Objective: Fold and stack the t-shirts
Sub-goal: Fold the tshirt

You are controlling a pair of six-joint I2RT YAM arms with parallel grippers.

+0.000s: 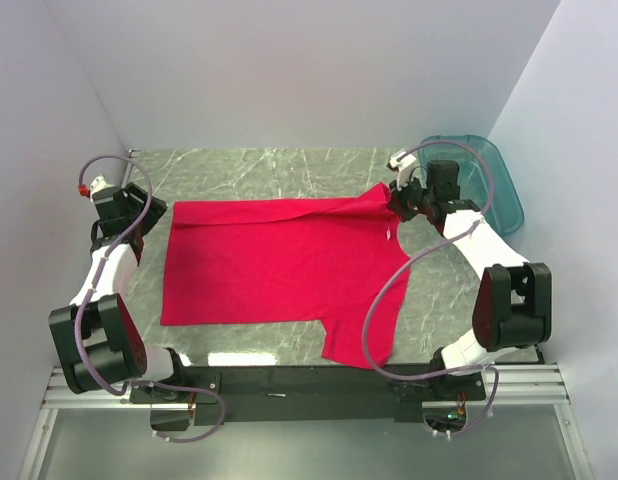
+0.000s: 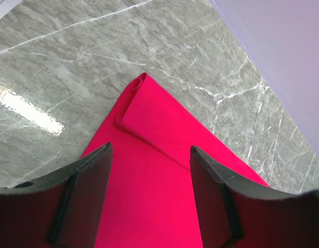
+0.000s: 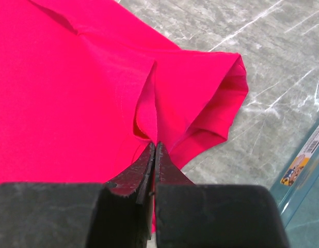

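Observation:
One bright red t-shirt lies spread on the grey marble table, one sleeve hanging toward the front edge. My right gripper is shut on the t-shirt's cloth near the collar at its far right corner; in the right wrist view the closed gripper pinches a raised fold of the t-shirt. My left gripper is open at the shirt's far left corner; in the left wrist view the gripper is held up clear of the t-shirt, whose corner is rolled over.
A teal see-through plastic tub stands at the back right, just behind my right arm; its edge shows in the right wrist view. White walls close in the table on three sides. The black arm rail runs along the front.

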